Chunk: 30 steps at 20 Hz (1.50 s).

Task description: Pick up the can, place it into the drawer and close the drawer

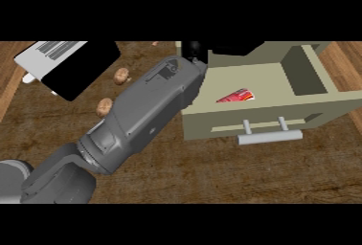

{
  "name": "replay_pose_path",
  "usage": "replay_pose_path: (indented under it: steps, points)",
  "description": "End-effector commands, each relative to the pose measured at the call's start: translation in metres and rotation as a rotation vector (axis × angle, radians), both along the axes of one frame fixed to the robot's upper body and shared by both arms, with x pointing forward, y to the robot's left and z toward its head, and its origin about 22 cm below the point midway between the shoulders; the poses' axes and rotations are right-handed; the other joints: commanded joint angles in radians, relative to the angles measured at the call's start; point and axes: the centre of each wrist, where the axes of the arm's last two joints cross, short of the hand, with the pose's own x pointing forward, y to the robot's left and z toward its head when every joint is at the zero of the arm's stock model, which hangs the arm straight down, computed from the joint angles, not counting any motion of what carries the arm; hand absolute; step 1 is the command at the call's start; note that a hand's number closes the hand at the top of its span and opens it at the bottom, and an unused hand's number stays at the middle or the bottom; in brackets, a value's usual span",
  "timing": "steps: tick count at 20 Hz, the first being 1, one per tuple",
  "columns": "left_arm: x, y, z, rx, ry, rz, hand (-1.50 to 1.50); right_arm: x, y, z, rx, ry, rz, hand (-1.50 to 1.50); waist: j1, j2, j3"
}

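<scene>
The beige drawer (311, 103) stands pulled out at the right, with its grey bar handle (270, 137) on the front panel. A red can (236, 96) lies on its side inside the drawer, near the front wall, and nothing touches it. My left forearm runs diagonally from the lower left up to the drawer's back left corner. Only a small black part of my left hand (195, 50) shows there, at the drawer's far left edge, above and left of the can. My right hand is out of sight.
A flat black and white appliance (67, 64) lies at the upper left of the wooden counter. Two small brown lumps (121, 75) (105, 106) lie between it and my forearm. The cabinet body (304, 47) sits behind the drawer.
</scene>
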Motion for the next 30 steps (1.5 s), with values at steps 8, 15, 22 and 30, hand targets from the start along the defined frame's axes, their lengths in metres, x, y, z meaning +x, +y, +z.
replay_pose_path:
  steps: [8,15,22,30]
  points:
    - [0.002,0.001,-0.002,-0.014,-0.032,0.046,-1.50,0.006,0.003,-0.006,-0.005,-0.002,0.023,-1.50,-0.001,0.004,0.000]
    - [0.000,-0.008,0.015,-0.057,-0.056,0.011,-1.50,0.006,0.005,0.041,-0.364,-0.139,0.018,-1.50,0.000,0.006,0.000]
    - [-0.004,-0.011,0.017,-0.090,-0.132,-0.002,-1.50,0.026,0.024,0.041,-0.467,-0.239,0.033,-1.50,0.038,0.000,0.000]
    - [-0.003,-0.018,0.036,-0.099,-0.095,0.015,-1.50,0.058,0.067,0.045,-0.669,-0.222,0.043,-1.50,0.074,-0.007,-0.001]
